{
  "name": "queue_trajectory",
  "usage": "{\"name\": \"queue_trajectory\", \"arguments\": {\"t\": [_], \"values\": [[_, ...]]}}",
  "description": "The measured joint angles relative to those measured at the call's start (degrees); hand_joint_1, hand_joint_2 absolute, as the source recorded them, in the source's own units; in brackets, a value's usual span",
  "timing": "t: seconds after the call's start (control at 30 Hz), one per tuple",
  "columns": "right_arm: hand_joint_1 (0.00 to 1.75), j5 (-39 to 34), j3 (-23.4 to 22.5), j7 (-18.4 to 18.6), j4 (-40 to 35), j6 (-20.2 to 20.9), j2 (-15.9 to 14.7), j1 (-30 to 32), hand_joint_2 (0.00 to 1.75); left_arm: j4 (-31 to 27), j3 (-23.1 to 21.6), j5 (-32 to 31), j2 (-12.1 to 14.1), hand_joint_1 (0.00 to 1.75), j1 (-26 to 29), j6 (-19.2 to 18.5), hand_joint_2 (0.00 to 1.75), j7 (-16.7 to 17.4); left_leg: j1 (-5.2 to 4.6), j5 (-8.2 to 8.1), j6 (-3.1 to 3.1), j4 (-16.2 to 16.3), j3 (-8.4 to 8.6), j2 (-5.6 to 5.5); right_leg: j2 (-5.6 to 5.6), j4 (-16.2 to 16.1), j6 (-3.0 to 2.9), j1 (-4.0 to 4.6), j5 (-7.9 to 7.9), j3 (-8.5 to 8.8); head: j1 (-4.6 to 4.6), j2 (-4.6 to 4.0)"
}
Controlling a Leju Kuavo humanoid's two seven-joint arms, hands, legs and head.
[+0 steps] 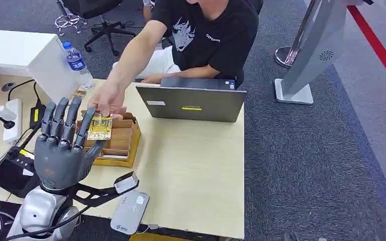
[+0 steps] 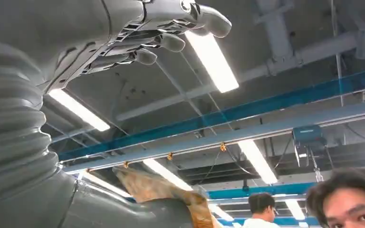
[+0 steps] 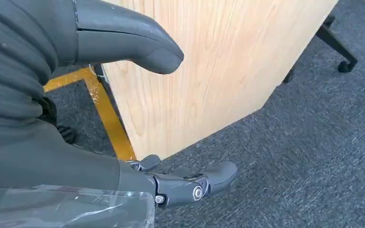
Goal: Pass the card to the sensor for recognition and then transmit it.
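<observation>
Card [image 1: 100, 127], yellow and patterned, sits over the wooden tray [image 1: 125, 145] near the counter's [image 1: 196, 165] left edge, pinched by a person's hand [image 1: 105, 103] and touching the fingertips of the left robot hand [image 1: 63, 145]; that robot hand is raised with fingers spread and grips nothing. Right robot hand [image 3: 171, 183] hangs beside the counter's wooden side with fingers apart, holding nothing.

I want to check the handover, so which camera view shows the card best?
The head view: the card shows its yellow face, held by the person's hand at the left hand's fingertips. The left wrist view gives a blurred tan edge of it.
</observation>
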Motion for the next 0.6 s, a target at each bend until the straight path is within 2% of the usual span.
{"name": "queue_trajectory", "arguments": {"t": [0.03, 0.07, 0.1, 0.6], "values": [[0.00, 0.00, -0.04, 0.00, 0.00, -0.02, 0.00, 0.00, 1.75, 0.00, 0.00, 0.09, -0.04, 0.02, 0.00, -0.13, 1.75, 0.09, 0.00, 0.00, 0.00, 0.00, 0.00, 0.00, 0.00, 0.00, 0.00, 0.00, 0.00, 0.00, 0.00, 0.00], [0.00, 0.00, -0.07, 0.00, 0.00, -0.02, 0.00, 0.00, 1.75, 0.00, 0.00, 0.13, -0.07, 0.54, 0.00, -0.15, 1.75, 0.09, 0.00, 0.00, 0.00, 0.00, 0.00, 0.00, 0.00, 0.00, 0.00, 0.00, 0.00, 0.00, 0.00, 0.00], [0.00, 0.02, -0.09, 0.00, 0.00, -0.02, 0.00, 0.00, 1.75, 0.00, 0.00, 0.20, -0.09, 1.75, 0.00, -0.22, 1.75, 0.09, 0.00, 0.00, 0.00, 0.00, 0.00, 0.00, 0.00, 0.00, 0.00, 0.00, 0.00, 0.00, 0.00, 0.00], [0.00, 0.76, -0.35, 0.02, 0.04, -0.22, 0.00, 0.00, 1.75, 0.02, 0.15, 2.01, -0.61, 1.75, 0.15, -0.68, 1.75, -0.59, 0.00, 0.00, 0.00, 0.00, -0.01, -0.01, -0.02, 0.00, 0.00, 0.00, 0.00, 0.00, 0.00, 0.00]]}}
